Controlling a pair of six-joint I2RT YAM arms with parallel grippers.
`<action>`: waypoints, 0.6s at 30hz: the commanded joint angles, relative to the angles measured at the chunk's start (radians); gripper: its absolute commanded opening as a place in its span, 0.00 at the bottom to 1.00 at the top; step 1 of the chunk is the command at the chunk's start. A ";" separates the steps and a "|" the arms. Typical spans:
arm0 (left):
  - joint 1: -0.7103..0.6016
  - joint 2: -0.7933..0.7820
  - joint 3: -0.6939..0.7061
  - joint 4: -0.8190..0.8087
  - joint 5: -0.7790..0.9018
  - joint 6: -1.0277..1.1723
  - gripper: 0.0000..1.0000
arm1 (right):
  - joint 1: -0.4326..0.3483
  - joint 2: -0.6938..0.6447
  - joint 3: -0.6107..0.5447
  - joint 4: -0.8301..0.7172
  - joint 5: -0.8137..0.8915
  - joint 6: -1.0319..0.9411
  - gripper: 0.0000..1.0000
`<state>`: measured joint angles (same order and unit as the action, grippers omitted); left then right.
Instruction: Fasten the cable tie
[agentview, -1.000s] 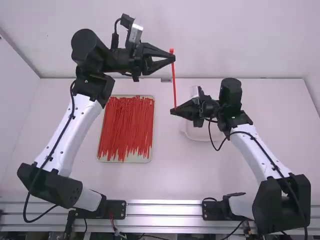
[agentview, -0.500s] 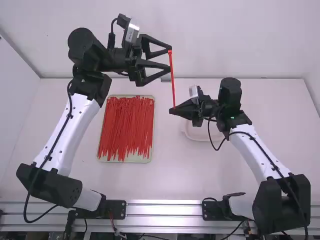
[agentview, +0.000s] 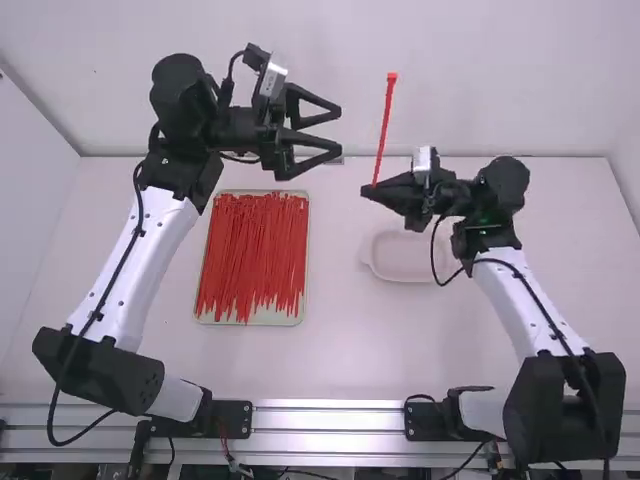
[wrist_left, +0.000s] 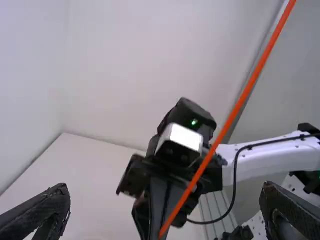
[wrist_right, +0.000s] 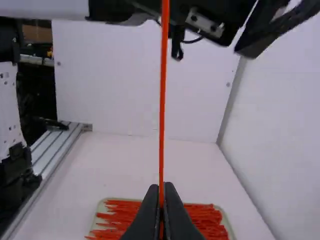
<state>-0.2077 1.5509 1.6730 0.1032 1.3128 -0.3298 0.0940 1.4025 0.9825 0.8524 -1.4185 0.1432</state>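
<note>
High view: the right hand (agentview: 372, 190) is clamped on the lower, tail end of a single thin red plastic cable tie (agentview: 383, 130). It holds the tie upright in the air above the white desk (agentview: 580, 230), with the small square head uppermost. The left hand (agentview: 338, 132) hangs near it, fingers spread wide, touching nothing. I judge the step in hand to be carrying the tie away after the left hand passed it to the right. Next, the right hand would carry the tie further to the right while the left hand stays open. No brand, label or writing can be read.

Both wrist views cut off the cable tie (wrist_right: 162, 100) at its upper end.
</note>
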 joint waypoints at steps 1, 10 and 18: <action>0.006 -0.023 0.033 -0.009 0.006 0.077 0.99 | -0.013 0.002 0.034 0.088 0.010 0.186 0.00; 0.005 -0.023 0.033 -0.019 0.005 0.090 0.99 | -0.103 0.002 0.107 0.096 0.163 0.307 0.00; 0.005 -0.023 0.033 -0.025 0.006 0.092 0.99 | -0.146 0.002 0.264 -0.416 0.439 0.034 0.00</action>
<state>-0.2077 1.5509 1.6730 0.0746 1.3121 -0.2592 -0.0490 1.4025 1.1831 0.4694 -1.1103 0.2901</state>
